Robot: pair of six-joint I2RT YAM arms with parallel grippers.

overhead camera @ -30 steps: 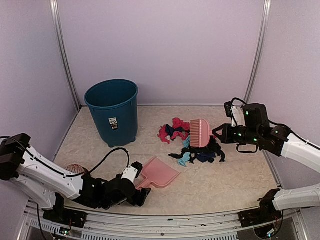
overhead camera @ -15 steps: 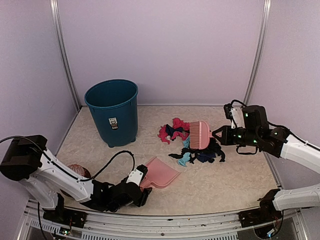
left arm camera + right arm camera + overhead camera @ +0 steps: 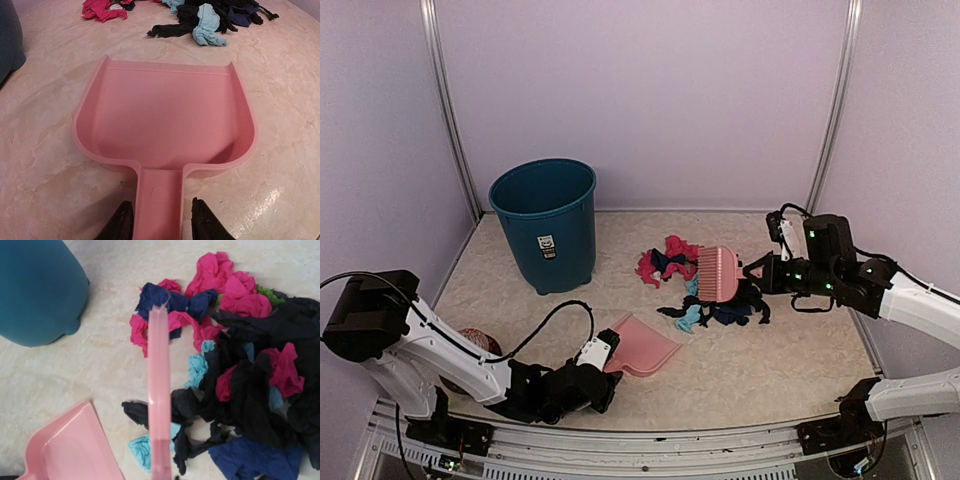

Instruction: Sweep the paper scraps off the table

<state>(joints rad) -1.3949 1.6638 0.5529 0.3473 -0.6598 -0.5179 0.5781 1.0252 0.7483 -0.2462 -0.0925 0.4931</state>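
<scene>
At the near edge, the left gripper [image 3: 161,206] has its fingers [image 3: 122,220] set narrow on either side of the dustpan [image 3: 165,120] handle [image 3: 158,182]. Whether they are pressing on it yet I cannot tell. The pan lies flat on the table [image 3: 770,370], its mouth facing between 1 and 2 o'clock.

The scraps [image 3: 725,305] lie heaped at about 1 o'clock from the pan, apart from its lip, with a smaller magenta bunch at the heap's 11 o'clock. They look soft, crumpled and very light, so they would likely tumble and scatter rather than slide as one. Push them with bristles rather than pinch them.

The pan looks like stiff, slick plastic that could skid, so the handle is the place to hold it.

The brush [image 3: 718,272] stands over the heap. The right gripper [image 3: 761,272] is clamped on its handle from 3 o'clock. The bin [image 3: 545,225] is at the heap's 10 o'clock.
</scene>
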